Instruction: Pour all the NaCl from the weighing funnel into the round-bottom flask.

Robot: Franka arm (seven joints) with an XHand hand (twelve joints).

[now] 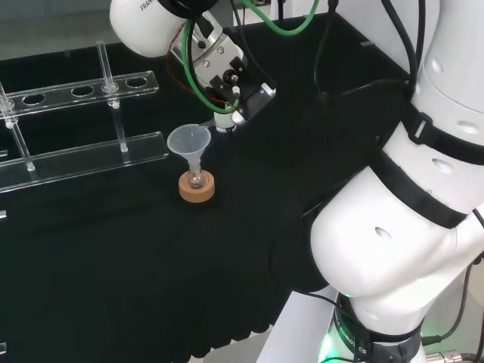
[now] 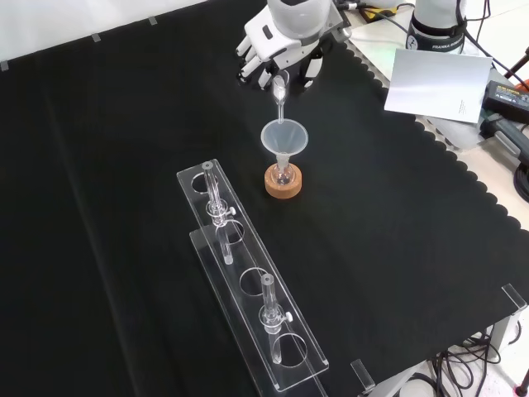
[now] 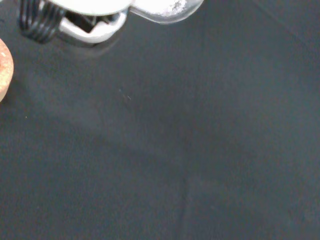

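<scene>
A small round-bottom flask [image 1: 197,180] [image 2: 283,174] stands on a cork ring [image 1: 197,189] [image 2: 283,184] [image 3: 3,70], and a clear plastic funnel [image 1: 187,141] [image 2: 284,137] sits in its neck. The hand [image 1: 224,74] [image 2: 279,40] hovers just above, to the right of the funnel in the head view. Its fingers are curled on the clear weighing funnel [image 2: 279,93] [image 1: 227,121], which is tilted steeply, its tip down at the plastic funnel's rim. In the wrist view, white grains show in the weighing funnel's [image 3: 165,7] blurred bowl. I cannot make out what the flask holds.
A clear acrylic tube rack [image 1: 83,155] [image 2: 248,281] with a few glass tubes stands beside the flask, to its left in the head view. A sheet of white paper [image 2: 438,83] lies off the cloth's scalloped edge. Bare black cloth [image 3: 175,150] lies around the flask.
</scene>
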